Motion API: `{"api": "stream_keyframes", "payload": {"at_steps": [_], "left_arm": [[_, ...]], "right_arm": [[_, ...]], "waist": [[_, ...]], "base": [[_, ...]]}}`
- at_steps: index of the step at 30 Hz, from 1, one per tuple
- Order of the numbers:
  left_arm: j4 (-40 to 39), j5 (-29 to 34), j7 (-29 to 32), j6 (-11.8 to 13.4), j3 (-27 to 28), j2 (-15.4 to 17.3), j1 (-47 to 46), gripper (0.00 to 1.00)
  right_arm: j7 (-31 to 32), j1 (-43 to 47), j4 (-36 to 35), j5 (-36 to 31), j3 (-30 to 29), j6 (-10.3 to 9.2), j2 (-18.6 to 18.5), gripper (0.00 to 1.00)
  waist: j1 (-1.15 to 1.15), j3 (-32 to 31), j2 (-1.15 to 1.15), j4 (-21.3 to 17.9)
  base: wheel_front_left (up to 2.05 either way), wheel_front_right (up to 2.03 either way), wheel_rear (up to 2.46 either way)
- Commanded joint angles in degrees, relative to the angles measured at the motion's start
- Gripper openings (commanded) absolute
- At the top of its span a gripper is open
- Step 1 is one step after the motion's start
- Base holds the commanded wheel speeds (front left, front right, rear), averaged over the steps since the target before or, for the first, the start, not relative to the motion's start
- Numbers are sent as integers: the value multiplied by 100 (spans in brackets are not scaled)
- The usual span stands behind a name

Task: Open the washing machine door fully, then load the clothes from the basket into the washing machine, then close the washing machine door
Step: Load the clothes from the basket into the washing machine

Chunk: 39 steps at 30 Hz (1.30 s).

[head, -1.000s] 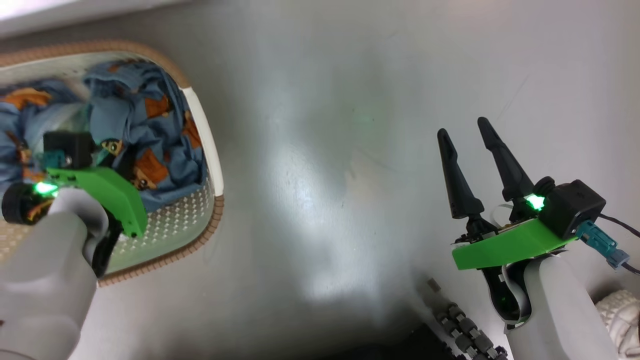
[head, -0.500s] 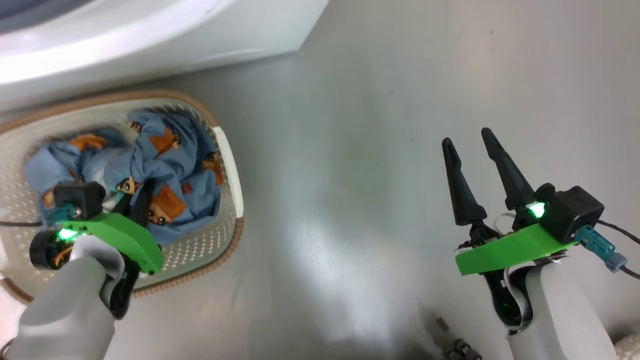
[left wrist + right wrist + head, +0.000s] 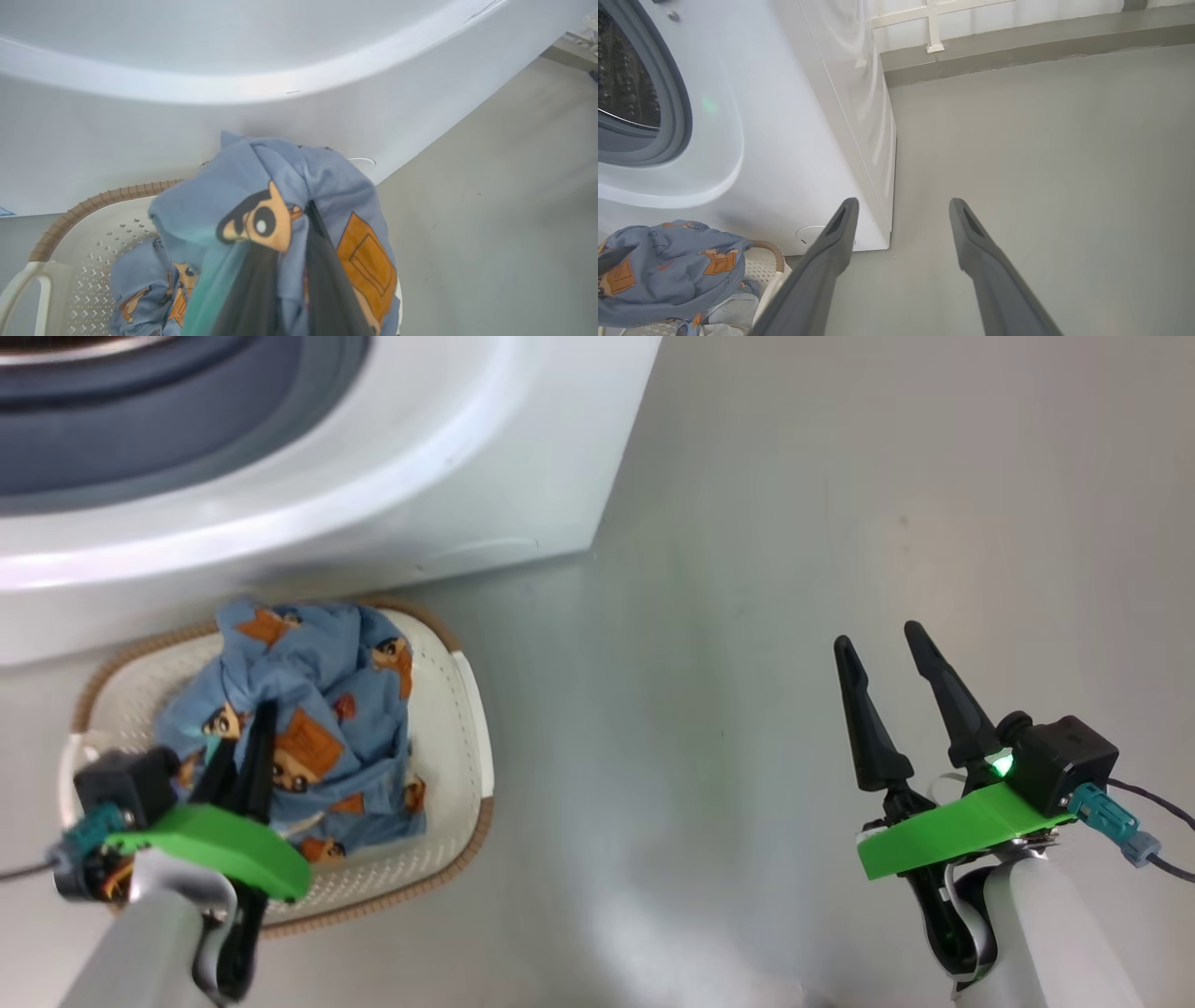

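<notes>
The light blue clothes (image 3: pixel 308 709) with orange-brown figures bulge up out of the cream basket (image 3: pixel 462 728), which stands on the floor against the white washing machine (image 3: pixel 448 457). My left gripper (image 3: pixel 260 733) is shut on a fold of the clothes (image 3: pixel 261 182), its dark fingers (image 3: pixel 322 261) buried in the fabric above the basket (image 3: pixel 70 214). More blue cloth lies lower in the basket. My right gripper (image 3: pixel 878 639) hangs open over bare floor to the right, nothing between its fingers (image 3: pixel 831 252). The machine's grey gasket (image 3: pixel 677 107) and steel drum (image 3: pixel 626 79) show. The washing machine door is out of view.
Grey floor (image 3: pixel 709 709) stretches between the basket and my right arm. The machine's right front corner (image 3: pixel 885 238) stands well to the left of the right gripper. A low wall ledge (image 3: pixel 1017 42) runs behind. A round flap (image 3: pixel 810 233) sits low on the machine's front.
The head camera has tilted up, bringing the washing machine's front into view. My left gripper has risen with the bunched blue garment pulled up from the basket. The right gripper stays open.
</notes>
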Motion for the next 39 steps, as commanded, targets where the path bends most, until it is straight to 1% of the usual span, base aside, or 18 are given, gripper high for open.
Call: {"api": "stream_keyframes", "payload": {"at_steps": [1, 8, 18, 28, 34, 39], "left_arm": [[-261, 212, -70, 67, 336, 108, 275, 0], [-1083, 876, -71, 39, 1303, -259, 1001, 0], [-2010, 1846, -71, -154, 2165, -750, 1773, 0], [-2823, 2614, -71, -196, 2748, -1074, 2615, 0], [-3043, 2802, -71, -217, 2999, -1195, 2989, 0], [-3172, 2934, -71, -224, 3132, -1284, 3235, 0]], "right_arm": [[-27, 208, -78, -16, 105, 9, 5, 100], [-27, 351, 49, -73, -22, 9, 5, 100], [-27, 688, 88, -111, -75, 9, 5, 100], [-27, 1059, 49, -420, -100, 9, 5, 100], [-27, 1263, 6, -477, -140, 9, 5, 100], [-27, 1377, -12, -464, -146, 9, 5, 100]], "waist": [[0, -495, 0, 166], [0, -1085, 0, 326], [0, -1893, 0, 570], [0, -2642, 0, 639], [0, -2943, 0, 662], [0, -3072, 0, 678]], "base": [[0, 0, 0], [0, 0, 0], [0, 0, 0], [0, 0, 0], [0, 0, 0], [0, 0, 0]]}}
